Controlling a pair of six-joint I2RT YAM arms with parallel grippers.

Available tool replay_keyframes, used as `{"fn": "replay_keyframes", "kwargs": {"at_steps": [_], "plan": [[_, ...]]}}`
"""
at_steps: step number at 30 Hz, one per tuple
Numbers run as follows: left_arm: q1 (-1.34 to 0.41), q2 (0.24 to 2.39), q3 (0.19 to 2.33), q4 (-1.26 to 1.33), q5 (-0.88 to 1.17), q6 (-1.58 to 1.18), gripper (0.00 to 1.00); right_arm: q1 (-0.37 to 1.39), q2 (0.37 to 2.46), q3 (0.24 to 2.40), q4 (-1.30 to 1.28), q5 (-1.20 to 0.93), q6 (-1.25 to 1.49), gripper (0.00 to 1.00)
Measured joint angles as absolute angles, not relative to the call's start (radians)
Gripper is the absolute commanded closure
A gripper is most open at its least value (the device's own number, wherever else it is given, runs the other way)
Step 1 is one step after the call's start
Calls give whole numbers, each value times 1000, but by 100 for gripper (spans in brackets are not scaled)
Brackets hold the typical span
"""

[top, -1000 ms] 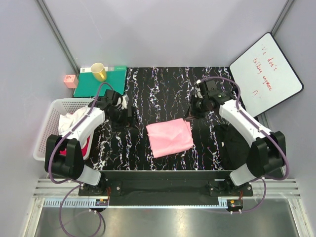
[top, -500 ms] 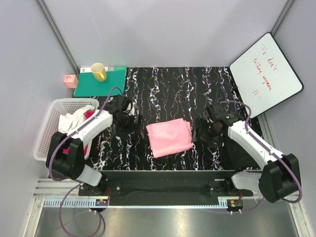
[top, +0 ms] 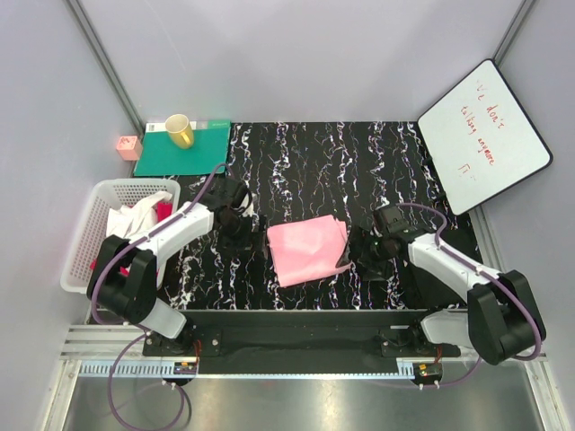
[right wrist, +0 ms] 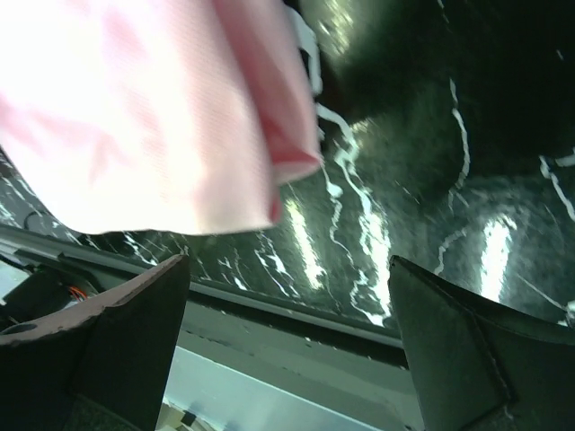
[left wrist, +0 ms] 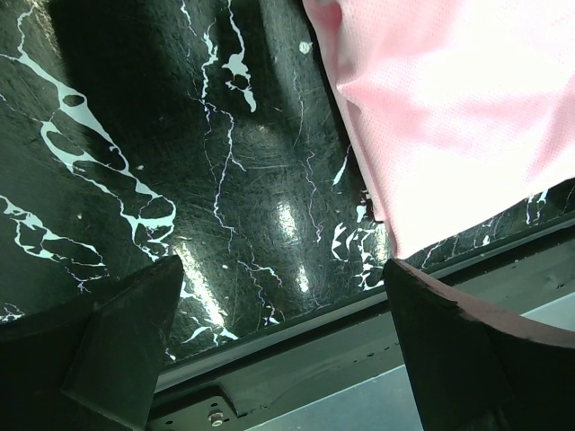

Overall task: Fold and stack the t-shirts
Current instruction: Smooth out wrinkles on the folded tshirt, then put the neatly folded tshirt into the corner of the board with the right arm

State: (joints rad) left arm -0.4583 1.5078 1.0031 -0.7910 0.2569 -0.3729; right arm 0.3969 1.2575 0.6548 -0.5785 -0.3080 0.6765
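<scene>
Left gripper (top: pixel 258 237): jaws spread wide and holding nothing. It sat low over the table (top: pixel 305 162), just beside the left edge of the pink shirt (top: pixel 308 250). In the left wrist view the gripper (left wrist: pixel 283 269) framed bare marble, with the shirt (left wrist: pixel 449 99) filling the upper right.

Right gripper (top: pixel 353 254): also wide and empty, low by the shirt's right edge. In the right wrist view the gripper (right wrist: pixel 287 265) had the shirt's rounded fold (right wrist: pixel 135 117) in the upper left.

Pink shirt: lay folded in a rough rectangle, slightly skewed, at the centre of the overhead view.

Step in hand: probably a two-sided pinch of the pink shirt for a further fold or a tidy.

Doing it well: each lower finger should slide under every layer before closing, or the top layers alone would peel away. Both sides should close and lift together and evenly, so the fold does not spring open. The near table edge was close, so the cloth should be kept from sliding off it.

Other shirts: a white shirt (top: pixel 135 215) and a red shirt (top: pixel 163 210) were heaped in the basket (top: pixel 85 224) at middle left, not yet folded.

Writing: the whiteboard (top: pixel 483 135) at upper right bore a few lines of red handwriting, too small to read reliably.

Brands and labels: none visible on the shirts, the cup (top: pixel 180 131), the mat (top: pixel 184 153) or the box (top: pixel 128 146) at upper left.
</scene>
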Motion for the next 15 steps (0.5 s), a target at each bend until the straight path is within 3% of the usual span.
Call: {"fn": "replay_keyframes", "kwargs": {"at_steps": [3,10,13,14,15], "plan": [[-462,1508,1000,-789,252,-374,1,397,1288,670,-534,-318,680,3],[-470,1521,987,-788,244,-375,1,396,1506,749,-446,-356,685,17],[-471,1523,987,-788,241,-375,1,397,1570,791,-413,-389,690,33],[-471,1523,987,-788,239,-375,1,397,1588,802,-403,-395,689,49],[-471,1523,987,-788,239,-375,1,397,1605,810,-392,-405,689,55]]}}
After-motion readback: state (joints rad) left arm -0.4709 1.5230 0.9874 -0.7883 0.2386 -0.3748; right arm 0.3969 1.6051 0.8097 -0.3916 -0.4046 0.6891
